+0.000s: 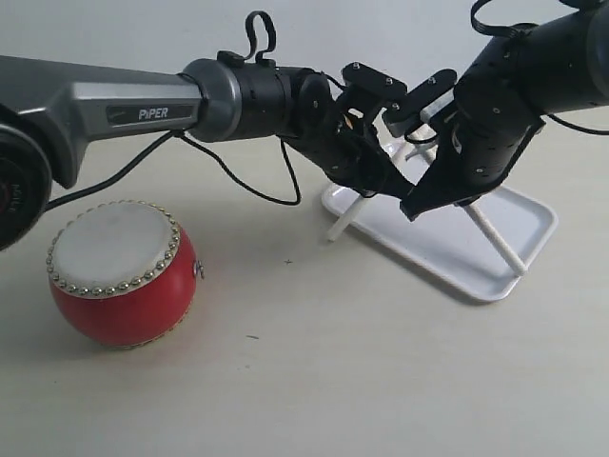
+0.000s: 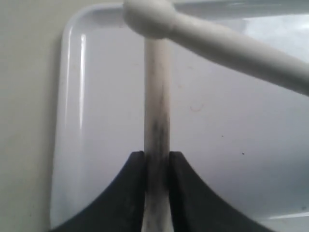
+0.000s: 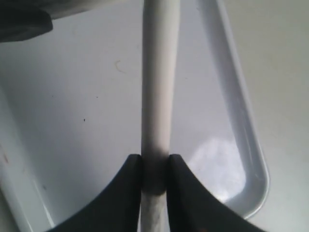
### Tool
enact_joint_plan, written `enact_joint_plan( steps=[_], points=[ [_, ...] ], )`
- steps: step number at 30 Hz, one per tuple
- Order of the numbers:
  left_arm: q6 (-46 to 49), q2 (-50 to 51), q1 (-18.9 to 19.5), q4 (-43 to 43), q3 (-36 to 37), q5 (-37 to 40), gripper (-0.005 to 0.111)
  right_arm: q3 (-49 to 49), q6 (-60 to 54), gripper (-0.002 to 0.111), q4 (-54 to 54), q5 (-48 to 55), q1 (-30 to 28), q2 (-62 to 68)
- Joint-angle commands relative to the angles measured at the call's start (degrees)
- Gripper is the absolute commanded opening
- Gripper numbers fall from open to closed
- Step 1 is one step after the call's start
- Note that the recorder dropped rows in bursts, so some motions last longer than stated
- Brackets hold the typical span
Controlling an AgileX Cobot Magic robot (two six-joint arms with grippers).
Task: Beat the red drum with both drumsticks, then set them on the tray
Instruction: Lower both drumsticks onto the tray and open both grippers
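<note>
Your red drum (image 1: pixel 122 274) stands at about 8 o'clock in the exterior view. It has a glossy red barrel body, an off-white skin on top and a ring of brass studs around the rim, and it rests on the pale worktop (image 1: pixel 314 381). The white tray (image 1: pixel 538 221) lies flat at about 3 o'clock, well apart from the drum, with rounded corners and a low rim.

Your left end effector (image 2: pixel 157 162) is clamped on the left drumstick (image 2: pixel 157 96), with a black finger pressed to each side of the pale shaft. That shaft carries dark smudges. The rounded tip of the other stick crosses above it over the tray.

Your right end effector (image 3: pixel 154 164) is likewise clamped on the right drumstick (image 3: pixel 160 72), a cleaner off-white shaft, above the tray's floor.

From outside, the left stick slopes down toward 7 o'clock and ends by the tray's near-left rim; you cannot tell whether it touches. The right stick slopes toward 5 o'clock, its end near the tray's near-right rim.
</note>
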Motion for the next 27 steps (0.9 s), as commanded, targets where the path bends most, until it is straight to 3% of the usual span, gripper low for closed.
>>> enact_joint_plan(
  steps=[1, 24, 27],
  points=[
    [3.1, 3.1, -1.4, 0.1, -3.6, 6.5, 0.0, -0.5, 0.4, 0.0, 0.4, -6.5, 0.0, 1.7],
    [4.4, 6.1, -1.4, 0.3, -5.1, 9.4, 0.0, -5.5, 0.4, 0.0, 1.4, -5.4, 0.0, 10.4],
    [4.4, 6.1, -1.4, 0.3, -5.1, 9.6, 0.0, -5.5, 0.4, 0.004, 1.4, -5.4, 0.0, 10.9]
  ],
)
